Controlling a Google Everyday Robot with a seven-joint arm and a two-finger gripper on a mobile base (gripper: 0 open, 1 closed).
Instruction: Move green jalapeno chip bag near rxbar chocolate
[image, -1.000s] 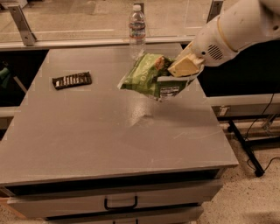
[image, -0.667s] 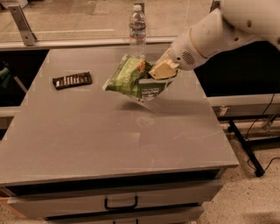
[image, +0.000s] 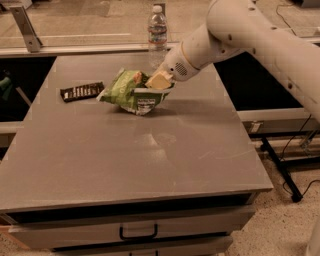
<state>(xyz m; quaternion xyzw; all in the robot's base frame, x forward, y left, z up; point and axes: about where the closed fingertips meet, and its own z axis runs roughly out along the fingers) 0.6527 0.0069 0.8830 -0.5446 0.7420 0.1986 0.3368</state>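
Leftward is where the chip bag (image: 127, 91) has gone since a second ago: it was over the middle of the desk's far half and now hangs much closer to the chocolate bar (image: 81, 91), and lower as well. The arm (image: 240, 30) has swung with it, reaching in from the far right corner.

The gripper (image: 156, 82) is over the far half of the desk (image: 150, 165), a little right of the centre line, its pale fingers (image: 161, 79) pinching the bag's upper right edge. The green bag droops from that grip, crumpled, with its printed white end turned down toward the desktop. Whether that end touches the surface or hangs just above it, I cannot tell; a shadow lies right under it.

The dark bar lies flat near the left edge in the far half, its long side running roughly along the far edge. The bag's left tip is just beside the bar's right end, with a narrow gap between them.

A clear water bottle (image: 157, 26) stands upright at the far edge, behind the gripper. Below the near edge is a drawer with a dark handle (image: 138, 233).
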